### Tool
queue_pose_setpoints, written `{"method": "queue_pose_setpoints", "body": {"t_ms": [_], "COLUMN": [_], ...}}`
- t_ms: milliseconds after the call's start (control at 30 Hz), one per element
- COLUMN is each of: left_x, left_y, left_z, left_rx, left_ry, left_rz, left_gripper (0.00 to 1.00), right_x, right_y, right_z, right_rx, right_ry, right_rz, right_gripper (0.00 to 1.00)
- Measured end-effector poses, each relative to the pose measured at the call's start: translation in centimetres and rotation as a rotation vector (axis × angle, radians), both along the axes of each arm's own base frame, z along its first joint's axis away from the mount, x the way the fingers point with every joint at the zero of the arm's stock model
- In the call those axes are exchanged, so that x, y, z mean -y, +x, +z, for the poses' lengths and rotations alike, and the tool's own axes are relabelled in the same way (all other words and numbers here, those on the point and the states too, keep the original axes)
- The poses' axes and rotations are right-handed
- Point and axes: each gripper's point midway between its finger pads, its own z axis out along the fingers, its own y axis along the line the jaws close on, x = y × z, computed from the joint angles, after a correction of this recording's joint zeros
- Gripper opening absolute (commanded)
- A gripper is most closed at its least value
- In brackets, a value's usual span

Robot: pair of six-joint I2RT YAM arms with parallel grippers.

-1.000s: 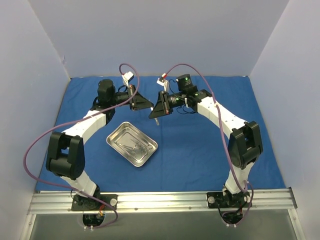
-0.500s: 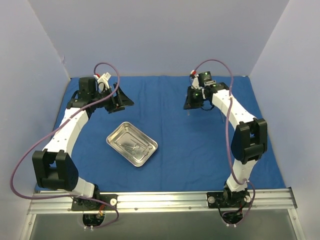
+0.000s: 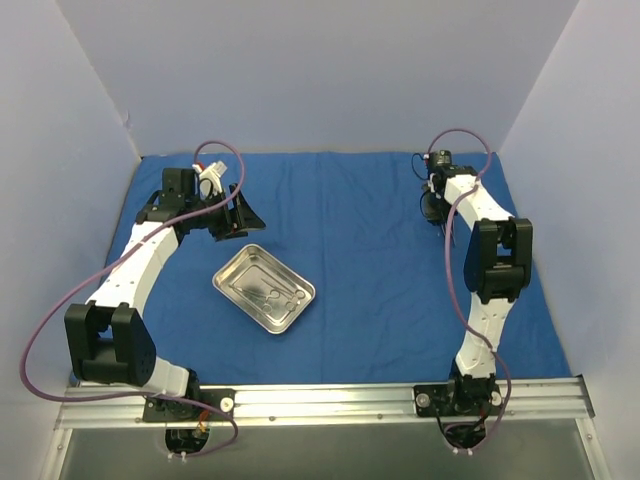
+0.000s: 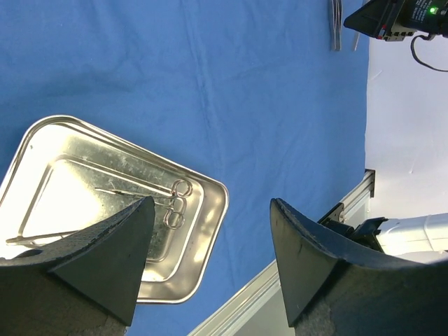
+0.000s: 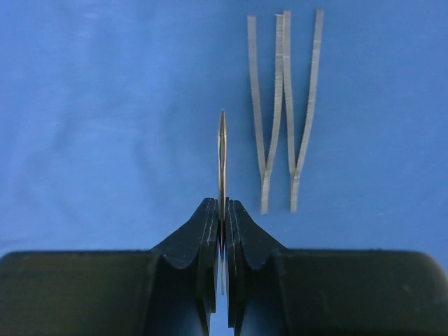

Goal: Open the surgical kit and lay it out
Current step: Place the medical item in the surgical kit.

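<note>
The blue cloth wrap (image 3: 380, 280) lies spread flat over the table. On it, left of centre, sits the steel tray (image 3: 263, 288), with scissor-like instruments (image 4: 173, 198) inside. My left gripper (image 4: 210, 210) hovers open and empty above the tray's far side, also seen from above (image 3: 240, 216). My right gripper (image 5: 222, 204) is at the far right of the cloth (image 3: 436, 208), shut on a thin metal tweezer-like instrument (image 5: 222, 157) seen edge-on. Two steel tweezers (image 5: 265, 192) (image 5: 295, 192) lie side by side on the cloth just right of it.
Pale walls enclose the table on three sides. An aluminium rail (image 3: 320, 400) with both arm bases runs along the near edge. Purple cables (image 3: 60, 290) loop from each arm.
Both arms swung apart from the middle: the left one to the far left, opening its jaws; the right one to the far right, still shut on the thin instrument.
</note>
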Motion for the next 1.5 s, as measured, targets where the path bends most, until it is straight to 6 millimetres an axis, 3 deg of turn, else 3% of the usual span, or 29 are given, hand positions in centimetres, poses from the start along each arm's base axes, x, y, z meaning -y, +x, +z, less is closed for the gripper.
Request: {"method": "queue_pose_setpoints", "body": {"t_ms": [167,433,933,1500], "left_x": [0.0,0.1,-0.1,-0.4], "left_y": [0.1,0.1,0.2,0.5], "left_z": [-0.2,-0.8,-1.1,-1.4], "left_rx": [-0.002,-0.019,-0.033,-0.044], "left_ry": [0.004,-0.001,-0.012,-0.014], "left_rz": [-0.005,-0.015,-0.014,-0.005], "left_gripper": [0.74,0.74,0.73,0.73], "right_x": [1.3,1.3,1.2,1.3], "right_y": [0.0,0.2,0.1,0.1], "right_z": [-0.7,-1.2,-4.4,-5.0], "right_rx": [-0.022,-0.026,-0.083,-0.092], "right_ry": [-0.031,-0.033,-0.035,-0.036], "right_rz": [0.003,0.009,0.011,0.014], "right_gripper": [0.0,0.0,0.0,0.2]}}
